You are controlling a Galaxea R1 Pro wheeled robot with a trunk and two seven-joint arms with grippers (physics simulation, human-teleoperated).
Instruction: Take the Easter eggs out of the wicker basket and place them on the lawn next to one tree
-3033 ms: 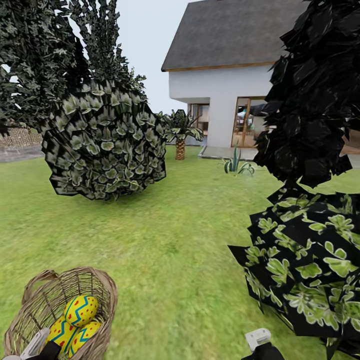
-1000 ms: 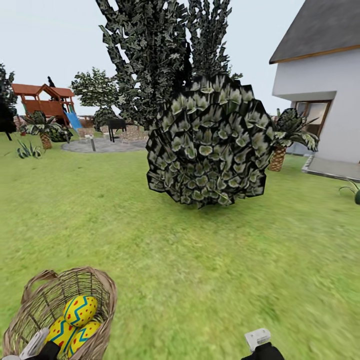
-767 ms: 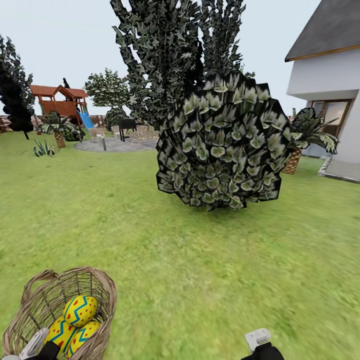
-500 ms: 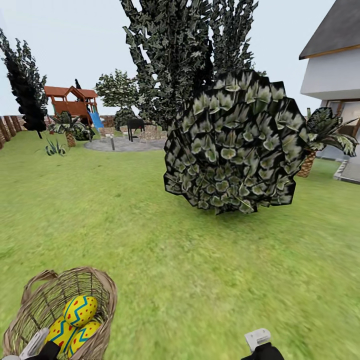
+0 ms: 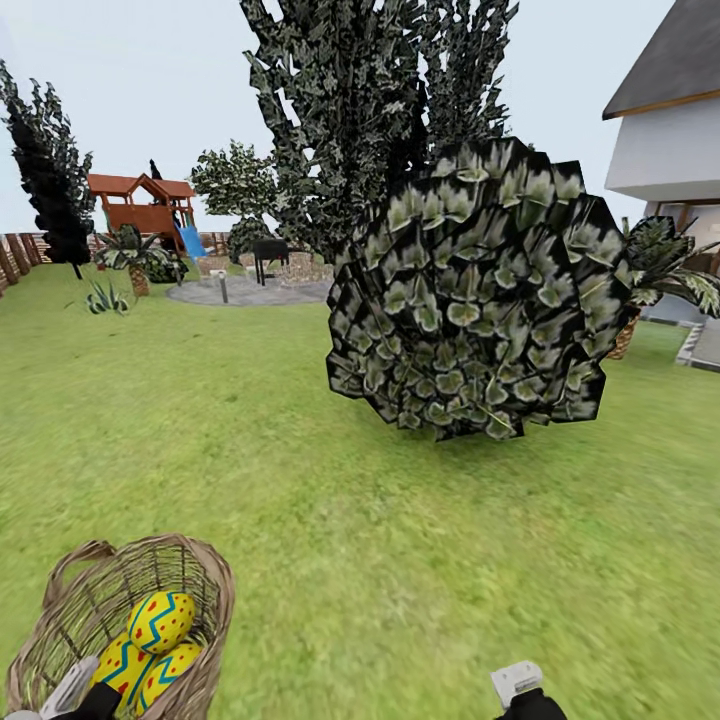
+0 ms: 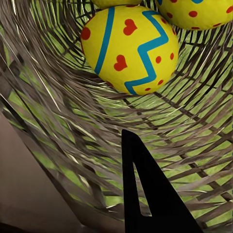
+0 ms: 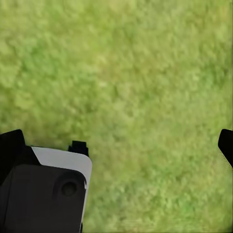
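Observation:
The wicker basket hangs low at my left over the lawn, with my left gripper shut on its wall. Three yellow Easter eggs with blue zigzags lie in it. In the left wrist view one egg sits close beyond a black finger inside the woven wall. My right gripper is low at the right, open and empty over grass. A tall dark tree rises behind a round bush; its trunk is hidden.
A white house stands at the right with a small palm beside it. Far back left are a red playhouse, a grey paved circle, another tall dark tree and a fence.
The whole view has swung left, from the house and near dark foliage to the bush and playground, so the camera moved. Basket, eggs and both grippers keep their places in the picture.

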